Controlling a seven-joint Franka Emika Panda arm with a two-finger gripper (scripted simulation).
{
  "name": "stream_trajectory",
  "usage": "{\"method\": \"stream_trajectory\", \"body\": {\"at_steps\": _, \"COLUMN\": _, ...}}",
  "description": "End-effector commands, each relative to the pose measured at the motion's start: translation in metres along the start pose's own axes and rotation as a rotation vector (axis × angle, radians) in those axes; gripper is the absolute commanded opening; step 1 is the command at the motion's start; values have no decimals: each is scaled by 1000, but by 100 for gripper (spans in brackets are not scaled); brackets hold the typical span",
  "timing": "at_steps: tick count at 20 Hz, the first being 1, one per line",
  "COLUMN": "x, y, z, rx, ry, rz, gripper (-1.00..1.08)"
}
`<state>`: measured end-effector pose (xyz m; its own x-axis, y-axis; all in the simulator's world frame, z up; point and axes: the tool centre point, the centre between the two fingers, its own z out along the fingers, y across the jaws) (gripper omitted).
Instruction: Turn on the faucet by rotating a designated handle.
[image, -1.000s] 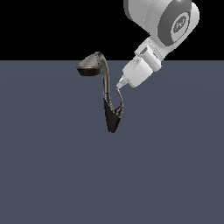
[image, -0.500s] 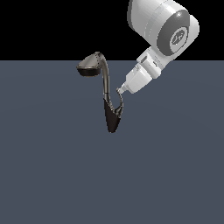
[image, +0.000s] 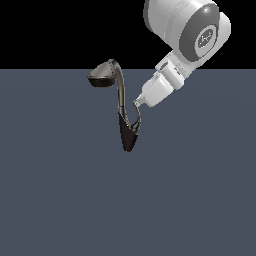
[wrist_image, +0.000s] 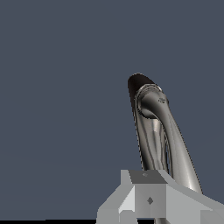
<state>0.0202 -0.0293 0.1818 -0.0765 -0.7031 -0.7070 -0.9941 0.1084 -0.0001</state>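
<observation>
Faucet (image: 121, 107) stands at centre of the exterior view, dark base pointing down, wide head up and toward the exterior view's left. Handle (image: 136, 120) branches off the base on the exterior view's right, short and thin. Your gripper (image: 135, 103) comes in from the upper right, its tip at the handle's upper end, apparently touching. Finger state: cannot tell, since the wrist view shows only the grey gripper body (wrist_image: 153, 199) low in frame with curved metal (wrist_image: 157, 131) running under it. Risks, as judged: the lever tapers, so a push near the tip may slide off; the neck sits just beside, so you could press that instead and turn nothing.
</observation>
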Motion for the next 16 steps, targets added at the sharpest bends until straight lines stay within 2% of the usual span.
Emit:
{"method": "stream_trajectory", "body": {"at_steps": 1, "x": -2, "y": 8, "z": 0, "rx": 0, "ry": 0, "rz": 0, "gripper": -100}}
{"method": "stream_trajectory", "body": {"at_steps": 8, "x": -9, "y": 26, "z": 0, "rx": 0, "ry": 0, "rz": 0, "gripper": -100}}
{"method": "stream_trajectory", "body": {"at_steps": 9, "x": -2, "y": 20, "z": -2, "rx": 11, "ry": 6, "rz": 7, "gripper": -100}}
{"method": "stream_trajectory", "body": {"at_steps": 16, "x": 5, "y": 45, "z": -1, "rx": 6, "ry": 3, "rz": 4, "gripper": -100}}
